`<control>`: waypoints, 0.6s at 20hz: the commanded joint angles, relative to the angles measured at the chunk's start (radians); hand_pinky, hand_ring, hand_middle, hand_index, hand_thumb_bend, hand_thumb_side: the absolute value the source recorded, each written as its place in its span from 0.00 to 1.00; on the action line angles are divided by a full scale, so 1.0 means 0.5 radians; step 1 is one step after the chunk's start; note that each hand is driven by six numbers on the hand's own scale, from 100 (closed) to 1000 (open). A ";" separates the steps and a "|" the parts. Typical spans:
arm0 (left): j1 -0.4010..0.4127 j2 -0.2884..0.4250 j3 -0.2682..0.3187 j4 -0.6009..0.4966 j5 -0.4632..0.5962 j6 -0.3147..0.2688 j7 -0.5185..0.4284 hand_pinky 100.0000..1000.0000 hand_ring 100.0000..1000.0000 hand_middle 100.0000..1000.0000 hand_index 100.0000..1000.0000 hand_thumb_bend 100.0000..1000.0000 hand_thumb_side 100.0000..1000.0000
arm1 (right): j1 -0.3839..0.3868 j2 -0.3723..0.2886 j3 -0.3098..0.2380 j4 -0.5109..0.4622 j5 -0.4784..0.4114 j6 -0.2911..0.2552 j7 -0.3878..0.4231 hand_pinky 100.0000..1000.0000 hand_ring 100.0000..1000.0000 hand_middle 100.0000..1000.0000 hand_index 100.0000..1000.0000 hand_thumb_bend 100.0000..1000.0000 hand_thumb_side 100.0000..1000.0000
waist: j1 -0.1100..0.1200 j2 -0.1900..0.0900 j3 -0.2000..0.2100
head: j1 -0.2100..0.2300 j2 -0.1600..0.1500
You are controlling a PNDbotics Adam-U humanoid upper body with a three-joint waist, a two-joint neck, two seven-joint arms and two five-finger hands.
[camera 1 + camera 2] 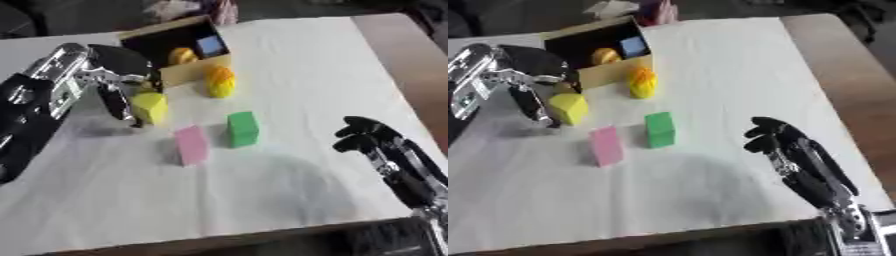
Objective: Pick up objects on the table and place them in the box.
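- Yellow block [150, 107] caught between the curled fingers and thumb of the left robot hand [122, 87], apparently lifted just off the white-covered bench [306, 60], tilted slightly; hard to tell whether its lower edge still touches the cloth.
- Open cardboard box [188, 70] just beyond and to the right of that robot hand, near wall closest, already holding a yellow-orange rounded piece [181, 55] and a blue cube [210, 46].
- Judged key relation: box up and to the right of the grasping robot hand, near at hand, so the coming move looks like a short lift over the near wall, then a release inside.
- Yellow-orange object [219, 81] on the bench just outside the box, right of the left robot hand, close to the likely carry path.
- Pink block [190, 145] and green block [241, 129] upright, long axes vertical, side by side but apart, nearer the viewer than the left robot hand, between both arms.
- Right robot hand [776, 137] idle at lower right, well apart from everything, fingers somewhat bent, grasping nothing.
- Left arm clearly nearer to box and block.
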 commanded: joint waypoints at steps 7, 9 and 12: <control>-0.014 0.214 0.107 -0.357 0.245 0.015 0.094 0.75 0.69 0.40 0.54 0.24 0.19 | -0.006 -0.036 -0.018 -0.039 0.012 0.000 -0.019 0.66 0.62 0.64 0.85 0.00 0.65 | 0.013 -0.038 0.019 | -0.010 0.009; -0.034 0.248 0.162 -0.396 0.307 0.069 0.108 0.75 0.69 0.41 0.55 0.24 0.18 | -0.004 -0.037 -0.018 -0.039 0.013 0.000 -0.021 0.66 0.62 0.64 0.85 0.00 0.65 | 0.013 -0.042 0.022 | -0.013 0.009; -0.101 0.240 0.275 -0.310 0.300 0.168 0.172 0.75 0.69 0.41 0.55 0.25 0.16 | 0.000 -0.036 -0.017 -0.036 0.012 0.001 -0.021 0.66 0.62 0.64 0.85 0.00 0.65 | 0.010 -0.047 0.026 | -0.014 0.009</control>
